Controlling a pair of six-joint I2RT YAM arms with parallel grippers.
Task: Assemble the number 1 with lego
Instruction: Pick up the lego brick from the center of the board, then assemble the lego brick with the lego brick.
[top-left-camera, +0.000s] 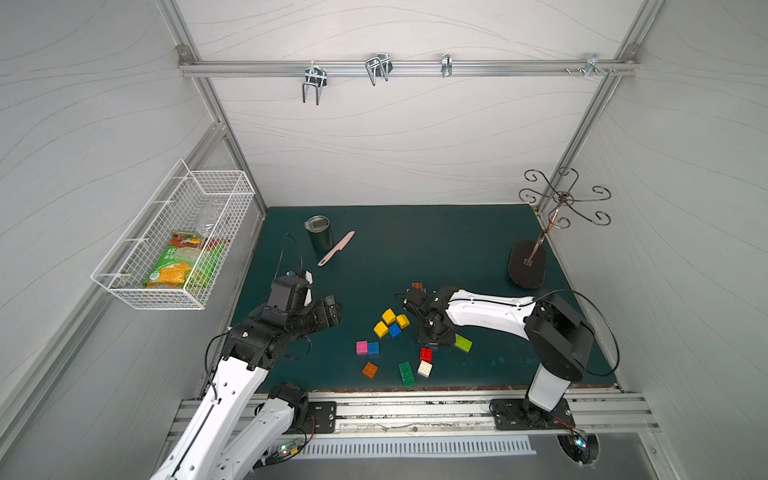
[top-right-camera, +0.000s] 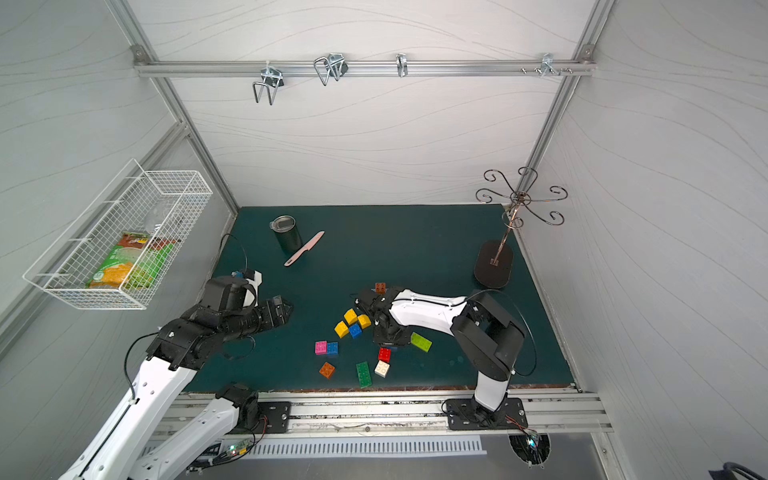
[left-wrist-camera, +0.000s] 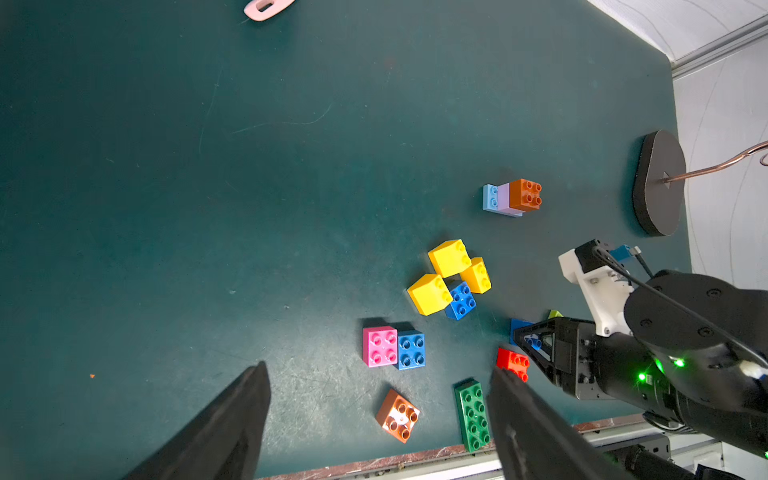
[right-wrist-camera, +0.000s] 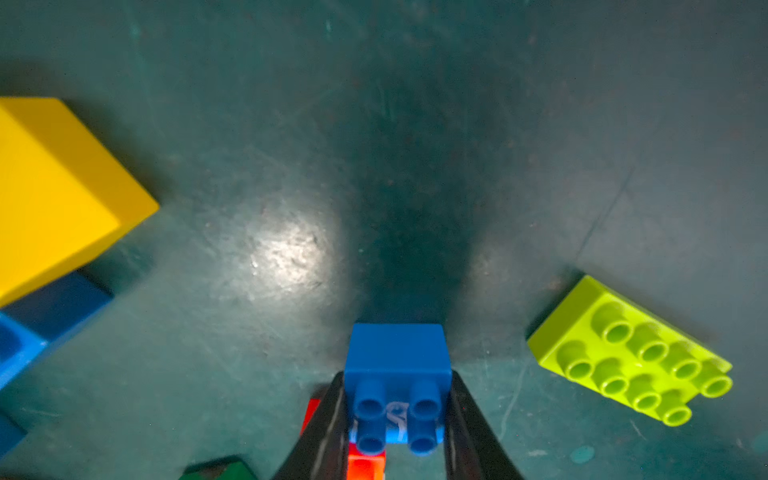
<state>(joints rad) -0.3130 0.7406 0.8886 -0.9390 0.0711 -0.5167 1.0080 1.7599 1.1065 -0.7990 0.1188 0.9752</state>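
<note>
1. right fingers (right-wrist-camera: 328, 428) closed against both sides of a blue brick (right-wrist-camera: 397, 357), its studs facing the wrist camera; cannot tell if it's lifted off the counter (top-left-camera: 415, 249)
2. left fingers (left-wrist-camera: 232, 428) spread wide, nothing between them, over the counter's left part, well apart from the lego
3. red brick (top-left-camera: 426, 354) just beside the gripped one, toward the front edge; white brick (top-left-camera: 424, 368) right next to the red; green long brick (top-left-camera: 407, 374) beside the white, near the front edge
4. lime long brick (right-wrist-camera: 631, 365) flat on the counter, studs up, near the right fingers, not touching them
5. cluster in mid counter: three yellow bricks (top-left-camera: 389, 316) sitting upright, with a second blue brick (top-left-camera: 395, 331) touching them, studs up
6. pink brick (top-left-camera: 362, 347) and third blue brick (top-left-camera: 373, 348) side by side, touching, studs up
7. orange brick (top-left-camera: 370, 370) alone, between the pink pair and the front edge
8. small stack (left-wrist-camera: 509, 198) further back, behind the right wrist: light blue long brick (left-wrist-camera: 490, 197) at the bottom, lilac brick (left-wrist-camera: 503, 195) on it, top orange brick (left-wrist-camera: 525, 194) above
9. other stuff: dark tumbler (top-left-camera: 321, 235) upright at back left, pink knife (top-left-camera: 336, 248) just beside it; wire basket (top-left-camera: 137, 266) on the left wall with a snack packet (top-left-camera: 178, 266) inside; hook stand (top-left-camera: 527, 264) at back right
</note>
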